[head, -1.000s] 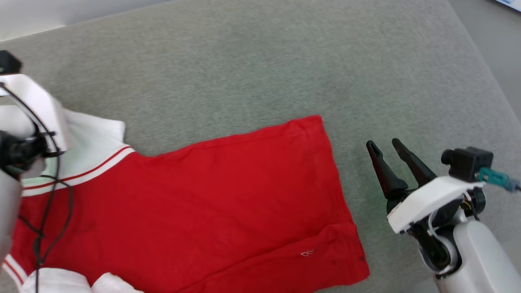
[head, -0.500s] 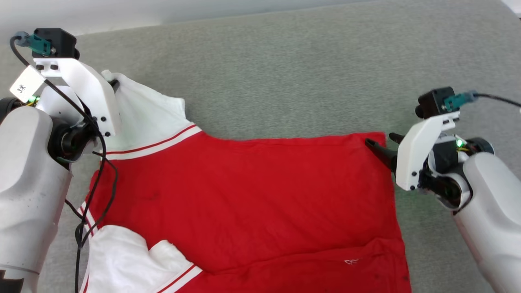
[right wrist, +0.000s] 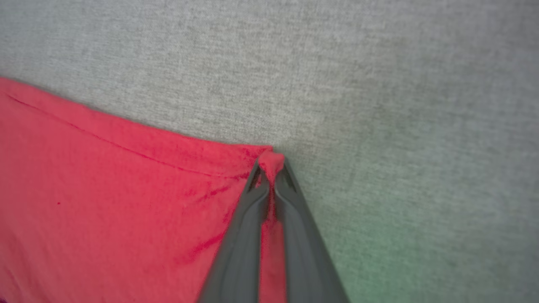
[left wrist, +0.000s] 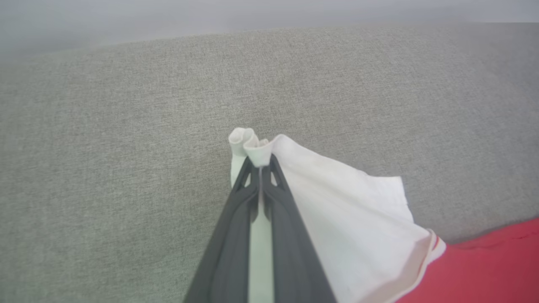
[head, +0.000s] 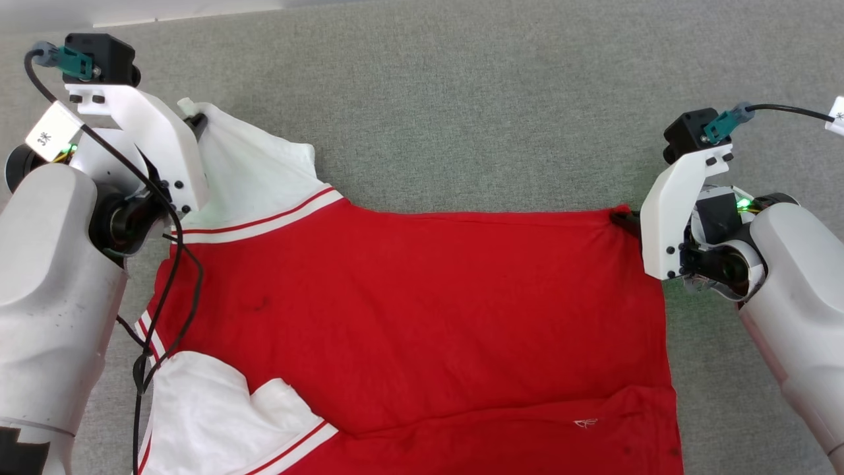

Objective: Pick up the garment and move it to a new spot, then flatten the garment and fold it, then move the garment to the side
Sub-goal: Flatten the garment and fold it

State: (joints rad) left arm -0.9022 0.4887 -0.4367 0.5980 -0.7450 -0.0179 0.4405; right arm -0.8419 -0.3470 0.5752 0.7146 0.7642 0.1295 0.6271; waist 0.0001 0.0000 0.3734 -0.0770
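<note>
The garment [head: 409, 310], a red shirt with white sleeves and red-and-white seam stripes, lies spread on the grey fabric surface with its plain side up; no chest letters show. My left gripper [head: 196, 121] is shut on the bunched tip of the far white sleeve [left wrist: 252, 145]. My right gripper [head: 621, 218] is shut on the far hem corner of the red cloth [right wrist: 271, 162]. The far edge of the shirt runs nearly straight between the two grips. A second white sleeve [head: 211, 409] lies crumpled at the near left.
Grey woven fabric surface [head: 461, 105] stretches beyond the shirt. A pale strip [head: 132, 10] shows at the far left edge. A black cable [head: 178, 284] from my left arm hangs over the shirt's left side.
The right gripper went from open beside the hem to shut on the hem corner. The head camera shifted. The shirt's far edge now looks drawn straighter.
</note>
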